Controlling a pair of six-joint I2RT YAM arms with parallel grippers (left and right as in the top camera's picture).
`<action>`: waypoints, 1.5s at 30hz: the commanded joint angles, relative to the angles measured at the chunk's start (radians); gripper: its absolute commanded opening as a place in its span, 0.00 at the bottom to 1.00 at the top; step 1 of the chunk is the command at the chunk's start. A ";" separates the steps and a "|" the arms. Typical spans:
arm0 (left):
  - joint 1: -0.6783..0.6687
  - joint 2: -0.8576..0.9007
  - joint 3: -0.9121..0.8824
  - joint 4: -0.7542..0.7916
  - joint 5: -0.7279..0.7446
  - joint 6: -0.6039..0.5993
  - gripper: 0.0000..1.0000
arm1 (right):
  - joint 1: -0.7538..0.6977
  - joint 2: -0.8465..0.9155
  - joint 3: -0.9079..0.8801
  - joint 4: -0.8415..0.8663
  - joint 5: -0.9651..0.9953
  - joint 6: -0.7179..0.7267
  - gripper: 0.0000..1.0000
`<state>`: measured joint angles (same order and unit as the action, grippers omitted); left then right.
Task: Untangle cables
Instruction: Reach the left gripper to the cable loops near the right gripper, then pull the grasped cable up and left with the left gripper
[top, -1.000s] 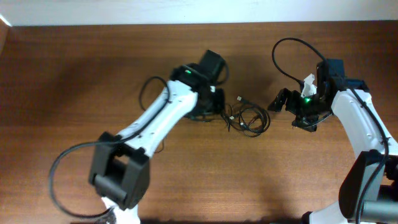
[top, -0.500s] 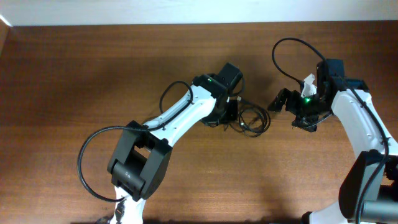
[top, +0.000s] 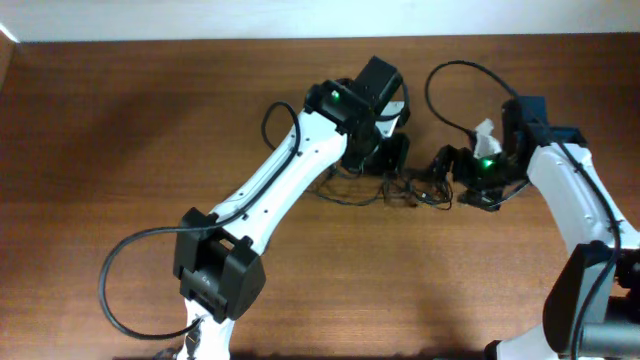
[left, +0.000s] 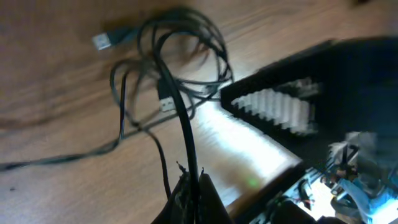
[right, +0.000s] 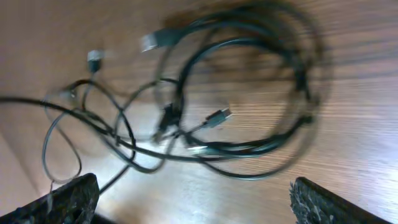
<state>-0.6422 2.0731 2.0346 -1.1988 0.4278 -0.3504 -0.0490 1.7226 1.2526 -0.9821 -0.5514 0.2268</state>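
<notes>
Barely started: pinches one strand of the cables (top: 405, 190), knotted on the table (top: 120, 150), in the closed left gripper (left: 193, 186), holds the right gripper (right: 194, 200) wide just beside the knot, leaves all separating undone.

A brown wood-grain table (top: 120, 150) carries thin black cables (top: 412, 192), tangled in loose loops, plug ends showing.

The left arm (top: 270, 185) and right arm (top: 572, 200) have white shells, black joints and a green light (top: 335, 97) near each wrist. Thick black wires (top: 102, 290) loop beside both; the right carries a blue block (top: 538, 105).
</notes>
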 joint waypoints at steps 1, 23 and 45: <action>-0.003 -0.014 0.111 -0.051 0.066 0.143 0.00 | 0.063 0.001 -0.005 0.031 -0.039 -0.055 0.99; 0.002 -0.376 0.240 -0.129 -0.729 -0.050 0.00 | 0.114 0.002 -0.006 -0.003 0.526 0.317 0.08; 0.521 -0.480 0.240 -0.174 -0.634 -0.214 0.00 | 0.093 0.002 -0.006 0.000 0.433 0.298 0.13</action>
<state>-0.2546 1.7203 2.2269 -1.3933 0.1402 -0.5659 0.1478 1.6707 1.3136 -0.9466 -0.3397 0.4847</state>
